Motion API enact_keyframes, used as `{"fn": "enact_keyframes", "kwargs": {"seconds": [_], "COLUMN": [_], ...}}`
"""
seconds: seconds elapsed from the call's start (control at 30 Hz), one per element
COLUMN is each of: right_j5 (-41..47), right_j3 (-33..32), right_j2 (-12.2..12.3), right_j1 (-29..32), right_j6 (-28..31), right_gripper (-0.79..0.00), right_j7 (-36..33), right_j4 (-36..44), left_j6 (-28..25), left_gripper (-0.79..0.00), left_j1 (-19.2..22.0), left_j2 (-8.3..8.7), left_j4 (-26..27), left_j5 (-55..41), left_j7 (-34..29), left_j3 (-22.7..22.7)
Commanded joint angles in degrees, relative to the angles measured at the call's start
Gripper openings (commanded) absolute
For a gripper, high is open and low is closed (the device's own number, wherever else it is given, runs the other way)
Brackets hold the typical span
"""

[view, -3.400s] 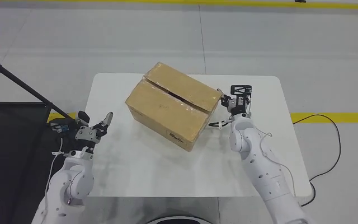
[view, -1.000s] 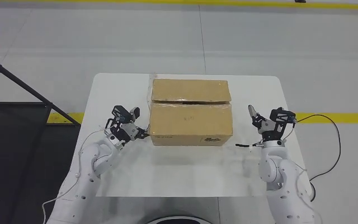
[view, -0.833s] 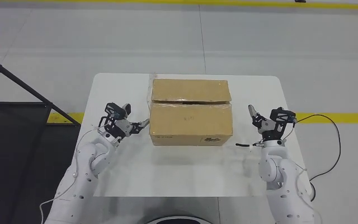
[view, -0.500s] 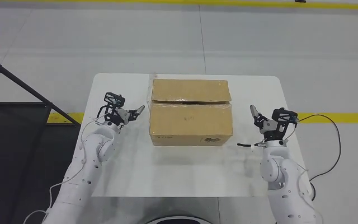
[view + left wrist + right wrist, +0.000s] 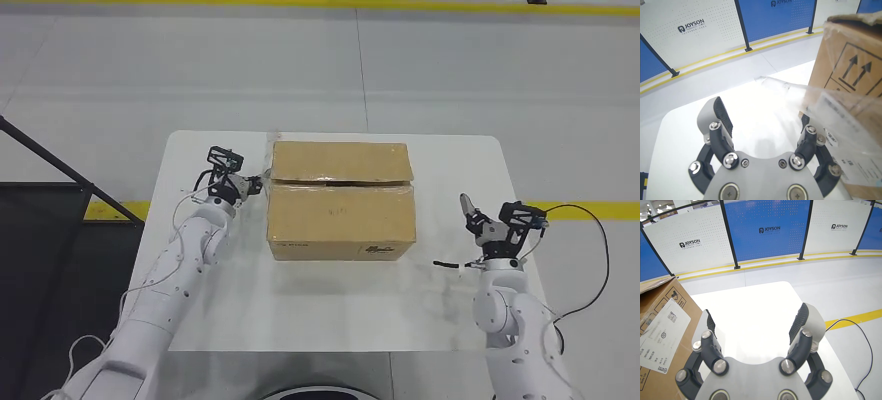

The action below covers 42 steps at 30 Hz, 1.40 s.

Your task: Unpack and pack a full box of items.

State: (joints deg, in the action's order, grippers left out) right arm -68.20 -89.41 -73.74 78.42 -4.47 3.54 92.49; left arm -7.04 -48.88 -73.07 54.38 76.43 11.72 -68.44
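left tool (image 5: pixel 762 113) | up at box (image 5: pixel 340 215) corner | right tool (image 5: pixel 755 315) | backed off

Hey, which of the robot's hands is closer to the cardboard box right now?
Left. The left hand sits open at one end of the box, by loose clear tape; the right hand is open off the opposite end, bare table between.

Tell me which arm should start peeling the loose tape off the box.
Left, probably. The left claw sits open by the box, right beside its loose tape. The right claw is open too but stands clear of it.
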Motion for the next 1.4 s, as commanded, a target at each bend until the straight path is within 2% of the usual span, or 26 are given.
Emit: {"fn": "enact_keyframes", "kwargs": {"seconds": [0.0, 0.2, 0.33, 0.5, 0.7, 0.9, 1.2, 1.37], "right_j5": [-0.2, -0.6, -0.7, -0.6, -0.5, -0.8, -1.4, -1.7], "right_j3": [0.0, 0.8, 1.3, 2.0, 3.0, 4.0, 5.3, 5.5], "right_j2": [0.0, -0.1, -0.2, -0.3, -0.5, -0.6, -0.8, -0.9], "right_j1": [-0.2, -1.5, -2.6, -3.9, -5.6, -7.1, -8.7, -9.1], "right_j6": [0.0, 0.5, 1.0, 1.6, 2.3, 2.6, 3.3, 3.4], "right_gripper": [0.0, 0.0, 0.0, 0.0, 0.0, 0.0, 0.0, 0.0], "right_j7": [-0.3, -0.8, -0.8, -0.6, -0.5, -0.5, -0.8, -0.8], "right_j4": [0.1, -0.5, -1.3, -2.6, -4.1, -5.3, -6.3, -6.6], "left_j6": [0.2, 1.0, 1.7, 3.2, 7.3, 10.9, 14.5, 14.7], "left_gripper": [0.0, 0.0, 0.0, 0.0, 0.0, 0.0, 0.0, 0.0], "left_j1": [0.2, -0.7, -3.0, -7.9, -15.8, -22.6, -30.6, -32.4], "left_j2": [-0.14, 0.01, 0.46, 1.36, 2.26, 2.62, 2.52, 2.35], "left_j4": [-0.4, 0.7, 3.9, 9.9, 18.3, 23.8, 29.5, 29.3], "left_j5": [-0.5, -0.7, -0.7, 0.1, 2.9, 3.4, 3.2, 3.1], "left_j7": [1.7, 4.9, 6.1, 6.4, 6.2, 5.6, 5.3, 5.1], "left_j3": [-0.1, -1.4, -3.2, -6.5, -10.1, -12.8, -14.3, -14.1]}}
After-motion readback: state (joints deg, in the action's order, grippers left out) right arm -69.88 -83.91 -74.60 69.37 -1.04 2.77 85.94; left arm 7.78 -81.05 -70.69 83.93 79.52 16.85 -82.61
